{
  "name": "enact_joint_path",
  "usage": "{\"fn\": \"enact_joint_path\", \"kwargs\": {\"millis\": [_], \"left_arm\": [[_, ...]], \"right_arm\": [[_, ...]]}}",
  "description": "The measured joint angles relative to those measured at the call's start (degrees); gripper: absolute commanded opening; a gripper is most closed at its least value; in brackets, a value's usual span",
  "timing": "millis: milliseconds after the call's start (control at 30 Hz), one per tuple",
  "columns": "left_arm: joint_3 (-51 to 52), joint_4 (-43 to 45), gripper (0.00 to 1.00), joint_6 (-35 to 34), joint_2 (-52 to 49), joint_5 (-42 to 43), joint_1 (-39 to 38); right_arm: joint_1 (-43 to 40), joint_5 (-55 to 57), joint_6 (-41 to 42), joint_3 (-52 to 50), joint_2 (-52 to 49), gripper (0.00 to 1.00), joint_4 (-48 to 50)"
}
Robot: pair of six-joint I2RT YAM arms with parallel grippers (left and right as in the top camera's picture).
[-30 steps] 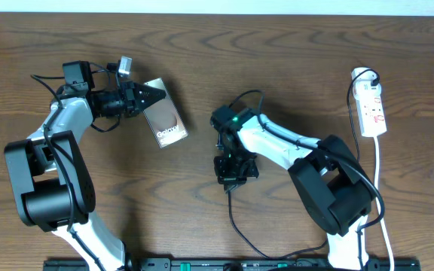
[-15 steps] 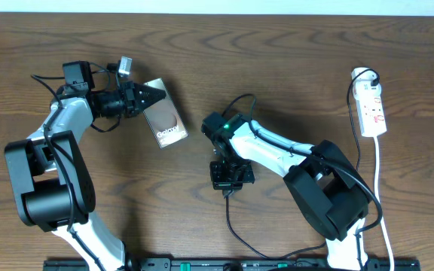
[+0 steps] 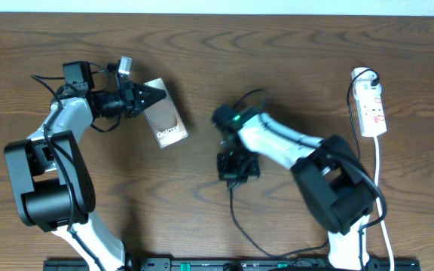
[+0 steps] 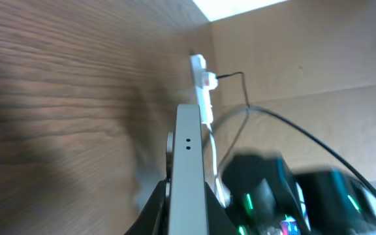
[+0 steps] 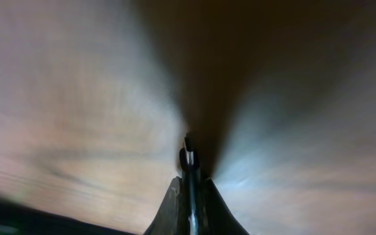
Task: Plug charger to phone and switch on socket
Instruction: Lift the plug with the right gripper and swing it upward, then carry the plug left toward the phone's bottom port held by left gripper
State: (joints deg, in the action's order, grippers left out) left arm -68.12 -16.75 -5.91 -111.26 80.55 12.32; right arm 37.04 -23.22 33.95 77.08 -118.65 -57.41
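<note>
The phone (image 3: 166, 115) is held up above the table at the left, its "Galaxy" lettering showing. My left gripper (image 3: 154, 95) is shut on its far corner. In the left wrist view the phone (image 4: 188, 140) stands edge-on as a grey slab between the fingers of the left gripper (image 4: 187, 199). My right gripper (image 3: 232, 179) hangs over the table's middle, pointing down, shut on the charger's plug tip (image 5: 188, 156). The right gripper (image 5: 189, 186) pinches it tightly. The charger cable (image 3: 236, 218) trails toward the front edge. The socket (image 3: 371, 107) lies at the far right, apart from both grippers.
The socket's white cord (image 3: 379, 181) runs down the right side to the front edge. The socket also shows far off in the left wrist view (image 4: 203, 85). The right arm's base (image 3: 337, 196) stands front right and the left arm's base (image 3: 142, 266) front left.
My right gripper with the charger tip swung left half a second ago and has come back to the right. The left gripper and phone have not moved.
</note>
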Motion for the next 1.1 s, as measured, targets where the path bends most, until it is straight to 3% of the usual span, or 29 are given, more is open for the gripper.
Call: {"fn": "enact_joint_path", "kwargs": {"millis": [100, 233, 367, 500, 700, 967, 1100], "left_arm": [[0.0, 0.2, 0.07, 0.0, 0.0, 1.5, 0.0], [0.0, 0.8, 0.07, 0.0, 0.0, 2.1, 0.0], [0.0, 1.2, 0.07, 0.0, 0.0, 2.3, 0.0], [0.0, 3.9, 0.07, 0.0, 0.0, 3.8, 0.0], [0.0, 7.8, 0.08, 0.0, 0.0, 5.6, 0.0], [0.0, 8.9, 0.08, 0.0, 0.0, 6.2, 0.0], [0.0, 13.5, 0.08, -0.6, 0.0, 6.4, 0.0]], "right_arm": [[-5.7, -4.5, -5.1, -0.2, -0.1, 0.01, 4.0], [-12.2, -18.4, -18.0, -0.5, -0.6, 0.01, 10.2], [-15.1, -32.1, -29.5, -0.7, -0.8, 0.01, 14.9], [-15.6, -40.5, -36.0, -0.8, -0.8, 0.01, 21.2], [-15.4, -44.3, -37.4, -0.8, -0.8, 0.01, 28.9], [-15.2, -46.5, -35.9, -0.8, -0.8, 0.01, 31.1], [-13.7, -50.7, -36.6, -0.8, -0.8, 0.01, 33.2]]}}
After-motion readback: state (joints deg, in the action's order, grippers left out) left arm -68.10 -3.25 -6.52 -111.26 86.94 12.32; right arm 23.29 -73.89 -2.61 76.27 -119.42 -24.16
